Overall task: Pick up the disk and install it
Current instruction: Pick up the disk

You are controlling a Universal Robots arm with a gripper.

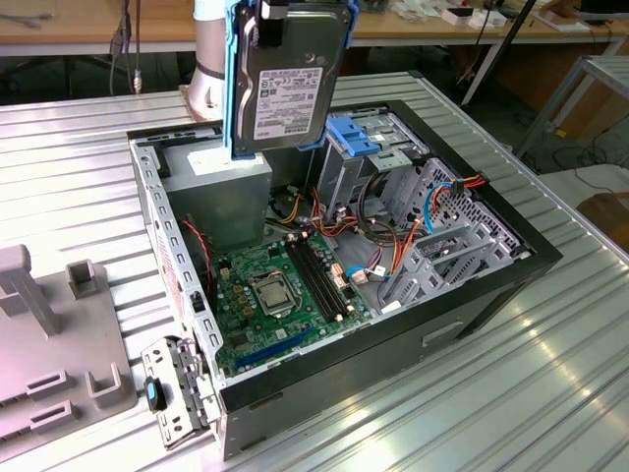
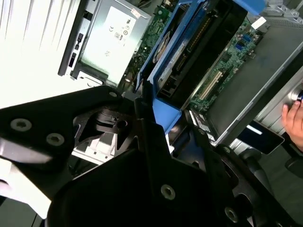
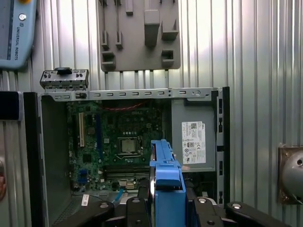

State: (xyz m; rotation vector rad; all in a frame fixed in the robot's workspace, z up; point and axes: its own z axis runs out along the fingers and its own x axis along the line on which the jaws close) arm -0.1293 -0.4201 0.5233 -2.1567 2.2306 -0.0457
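The disk (image 1: 290,84), a grey hard drive in a bright blue carrier, hangs on edge above the back of the open computer case (image 1: 472,295), over the power supply (image 1: 221,192). In both wrist views the gripper (image 3: 166,201) (image 2: 163,120) is shut on the disk's blue carrier (image 3: 165,175) (image 2: 165,113), with a black finger on each side. The first wrist view looks down past the held disk onto the motherboard (image 3: 120,142). The grey drive bay with its blue bracket (image 1: 354,138) stands just to the exterior view's right of the disk.
Orange, red and blue cables (image 1: 393,246) run across the inside of the case. A grey fixture plate (image 1: 49,344) lies on the ribbed metal table at the exterior view's left. A person's hand (image 2: 293,120) is beside the case. A pendant (image 3: 14,33) lies near the fixture.
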